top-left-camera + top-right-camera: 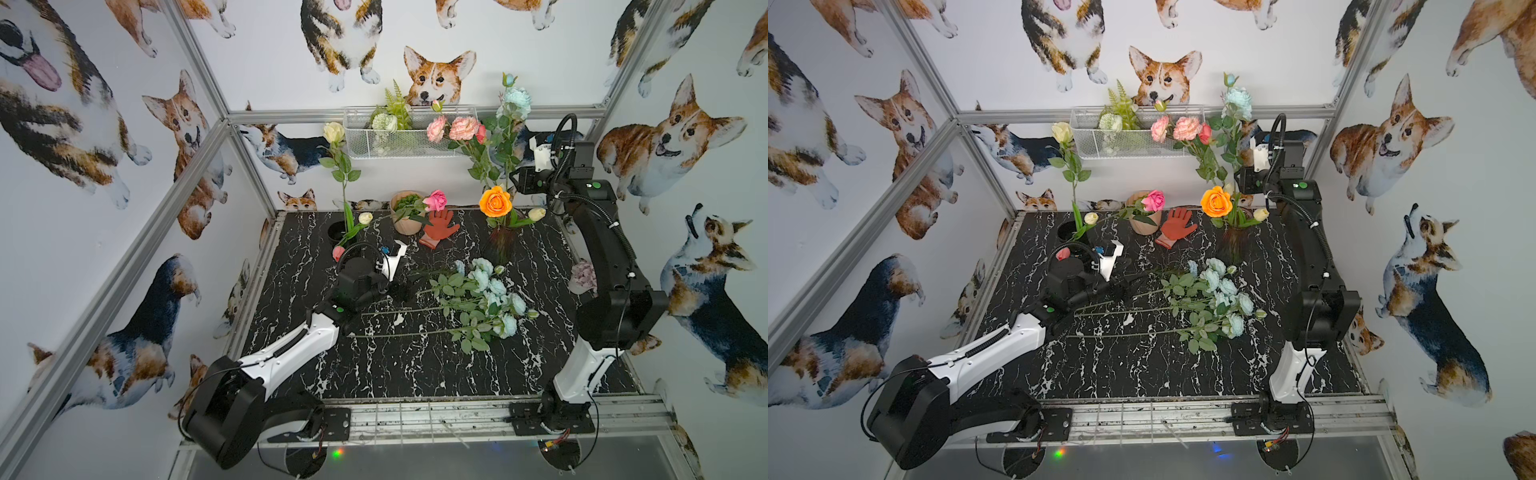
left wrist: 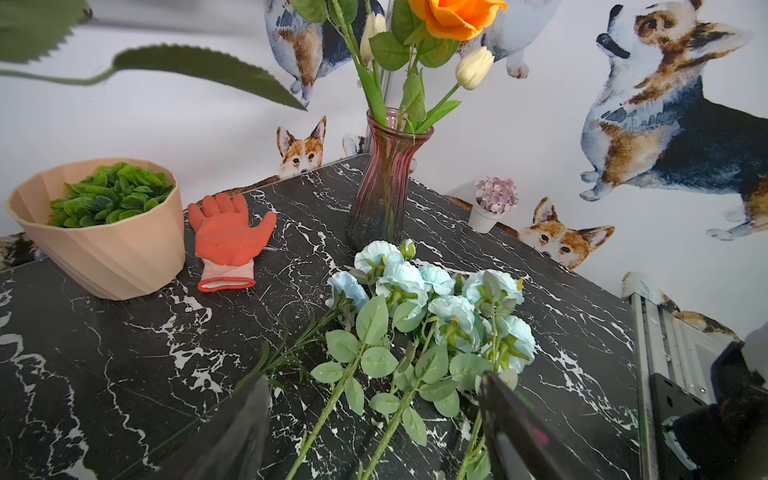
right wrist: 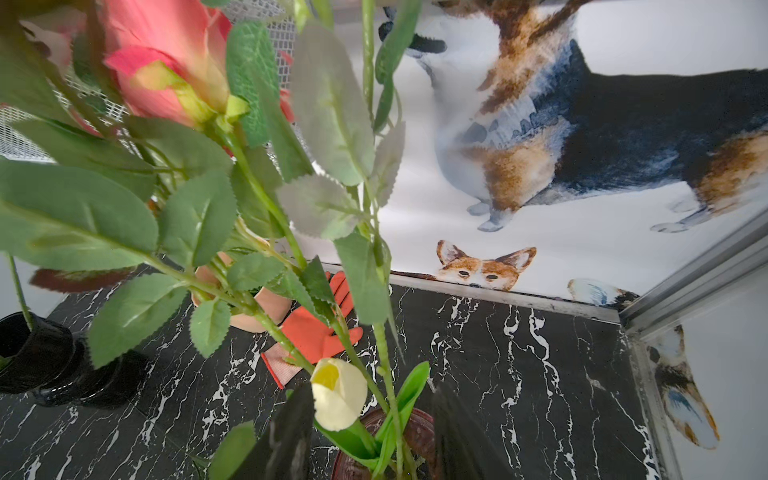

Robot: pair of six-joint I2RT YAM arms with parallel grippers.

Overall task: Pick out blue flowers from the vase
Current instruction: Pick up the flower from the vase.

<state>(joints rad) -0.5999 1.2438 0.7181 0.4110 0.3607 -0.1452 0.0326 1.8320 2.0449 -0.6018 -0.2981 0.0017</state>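
- My left claw point(image 2: 374, 376) gapes empty; blue flowers point(image 1: 494, 291) lie mid-frame on the tabletop point(image 1: 415, 374), stems between its fingers point(image 2: 249, 415).
- My right claw point(image 3: 370, 392), apart, straddles the vase point(image 1: 500, 243) stems; one blue bloom point(image 1: 516, 99) stands upper right.

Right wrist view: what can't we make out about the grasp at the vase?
- vase: only its rim shows; the bottom edge cuts it, and the cream tulip covers part.
- right gripper: fingers apart; which stem between them belongs to the tall blue flower is unclear, because leaves overlap.
- In both top views foliage hides its fingertips.
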